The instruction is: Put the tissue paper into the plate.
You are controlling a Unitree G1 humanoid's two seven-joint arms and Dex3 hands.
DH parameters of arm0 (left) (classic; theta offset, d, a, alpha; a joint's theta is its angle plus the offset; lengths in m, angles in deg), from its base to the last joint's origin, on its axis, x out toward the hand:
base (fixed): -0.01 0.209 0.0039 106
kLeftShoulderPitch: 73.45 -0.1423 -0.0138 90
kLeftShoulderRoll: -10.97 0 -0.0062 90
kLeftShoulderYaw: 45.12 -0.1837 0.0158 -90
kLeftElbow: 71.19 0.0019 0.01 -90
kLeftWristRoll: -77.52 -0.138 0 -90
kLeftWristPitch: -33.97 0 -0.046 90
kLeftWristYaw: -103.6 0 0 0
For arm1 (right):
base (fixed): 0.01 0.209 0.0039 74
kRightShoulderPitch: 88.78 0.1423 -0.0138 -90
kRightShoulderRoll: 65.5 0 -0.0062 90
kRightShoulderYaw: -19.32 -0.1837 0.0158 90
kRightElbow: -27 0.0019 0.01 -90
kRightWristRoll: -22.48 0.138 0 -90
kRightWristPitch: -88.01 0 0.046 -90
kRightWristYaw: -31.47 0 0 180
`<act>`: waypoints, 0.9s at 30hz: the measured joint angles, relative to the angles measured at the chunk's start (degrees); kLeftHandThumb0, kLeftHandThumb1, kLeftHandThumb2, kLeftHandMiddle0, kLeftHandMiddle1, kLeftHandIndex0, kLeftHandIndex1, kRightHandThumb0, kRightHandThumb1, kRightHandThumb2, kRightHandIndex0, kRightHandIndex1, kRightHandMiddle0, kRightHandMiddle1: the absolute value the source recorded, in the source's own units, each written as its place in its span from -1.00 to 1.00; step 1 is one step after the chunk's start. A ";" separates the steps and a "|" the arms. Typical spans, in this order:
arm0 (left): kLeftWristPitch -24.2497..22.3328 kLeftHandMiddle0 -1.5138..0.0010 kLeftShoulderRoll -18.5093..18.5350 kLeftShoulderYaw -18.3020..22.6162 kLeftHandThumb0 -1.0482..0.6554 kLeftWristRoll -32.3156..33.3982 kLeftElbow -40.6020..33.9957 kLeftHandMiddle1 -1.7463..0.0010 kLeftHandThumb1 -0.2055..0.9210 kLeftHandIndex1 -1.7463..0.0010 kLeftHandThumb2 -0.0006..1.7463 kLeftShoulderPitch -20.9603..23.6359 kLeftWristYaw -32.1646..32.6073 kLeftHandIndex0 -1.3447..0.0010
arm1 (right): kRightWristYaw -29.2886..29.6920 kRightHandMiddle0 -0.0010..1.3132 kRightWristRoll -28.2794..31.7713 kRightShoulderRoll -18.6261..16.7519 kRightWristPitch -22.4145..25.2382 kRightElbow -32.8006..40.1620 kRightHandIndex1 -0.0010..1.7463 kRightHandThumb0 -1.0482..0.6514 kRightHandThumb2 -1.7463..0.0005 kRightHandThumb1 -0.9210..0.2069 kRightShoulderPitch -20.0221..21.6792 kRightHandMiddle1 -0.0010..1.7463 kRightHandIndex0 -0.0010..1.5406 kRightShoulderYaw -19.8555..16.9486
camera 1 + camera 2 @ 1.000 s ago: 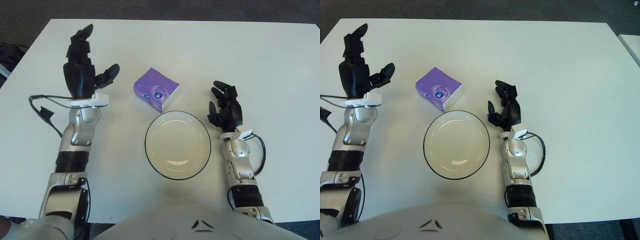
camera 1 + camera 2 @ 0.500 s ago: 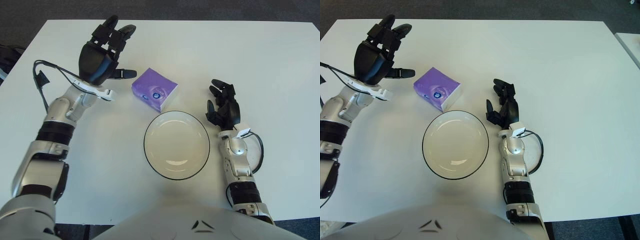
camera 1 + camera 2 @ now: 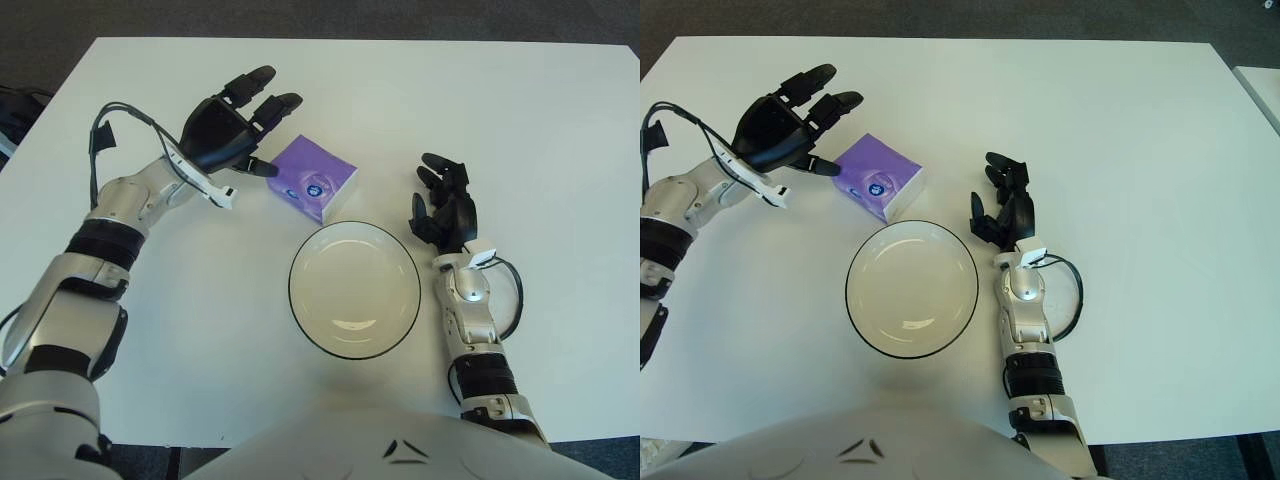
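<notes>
Tissue pack [image 3: 312,179] lying at plate's [image 3: 300,310] 11 o'clock; left hand [image 3: 228,135] hovering beside, fingers [image 3: 262,100] wide, holding nothing. Straddling pack's sides advised before closing.

A white table [image 3: 560,130] fills most of the scene, edged by dark grey carpet [image 3: 300,15]. Just off the tips of the left hand's black fingers [image 3: 262,100] sits a purple tissue packet [image 3: 314,178], with a small round blue-and-white mark on top and a white side edge. Nearer than it, a white plate [image 3: 355,290] has a thin black rim. The left hand [image 3: 225,135] is matte black on a silver forearm with black bands. The right hand [image 3: 445,205] is also black, with a silver wrist and a black cable loop [image 3: 510,300].
</notes>
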 measured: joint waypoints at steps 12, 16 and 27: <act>6.55 0.61 1.98 -4.82 -0.50 1.28 4.88 0.98 1.00 0.12 -0.33 7.46 -10.17 1.00 | 0.94 -0.94 0.01 -0.52 -1.62 -1.22 -0.17 -0.23 0.09 -0.55 0.54 0.22 -0.52 -0.10; 8.63 0.61 2.77 -4.85 -0.53 3.29 5.33 0.98 1.00 0.09 -0.34 8.89 -15.34 1.00 | 1.00 -0.95 0.01 -0.58 -1.61 -1.37 -0.17 -0.22 0.07 -0.54 0.72 0.22 -0.52 -0.10; 12.08 0.69 4.05 -4.75 -0.72 7.10 4.51 1.00 1.00 0.13 -0.35 10.92 -24.61 1.00 | 1.06 -0.98 0.03 -0.81 -1.58 -2.37 -0.16 -0.21 0.05 -0.53 1.78 0.22 -0.50 -0.10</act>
